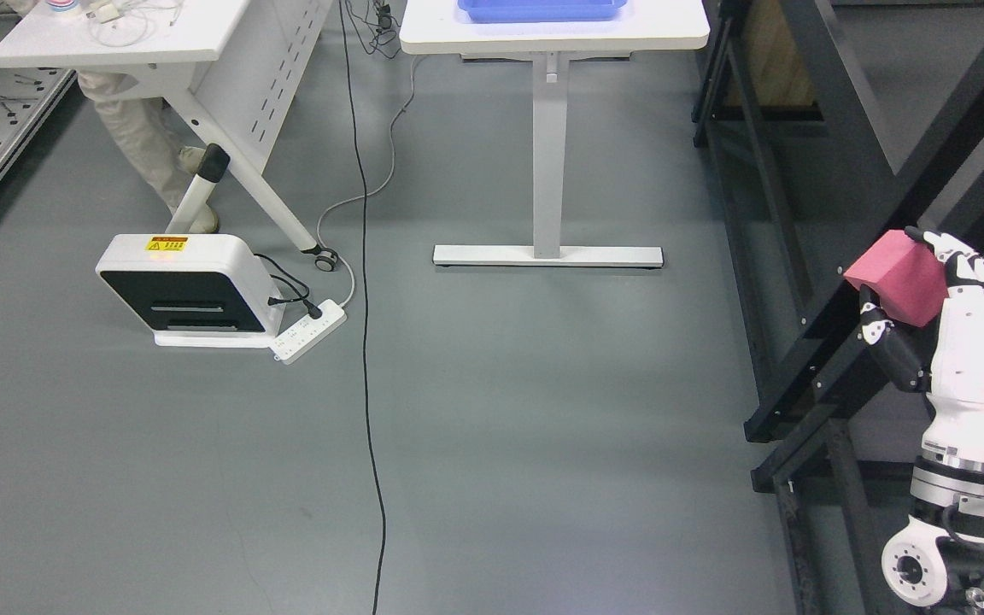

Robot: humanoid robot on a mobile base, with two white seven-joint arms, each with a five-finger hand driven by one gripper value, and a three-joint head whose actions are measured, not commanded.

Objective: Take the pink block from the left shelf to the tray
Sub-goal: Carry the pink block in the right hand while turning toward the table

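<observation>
A pink block (898,282) is held in my right hand (928,290) at the right edge of the head view, in front of a black shelf frame (808,256). The white hand's fingers (970,260) curl over the block's top and its thumb presses from below. The arm rises from the lower right corner. A blue tray (543,10) lies on a white table (552,34) at the top centre, far from the hand. My left arm does not show.
A white and black device (193,290) with a power strip (308,329) sits on the grey floor at left. A black cable (368,342) runs down the floor. A person's legs (150,154) stand behind a second white table (142,34) at upper left.
</observation>
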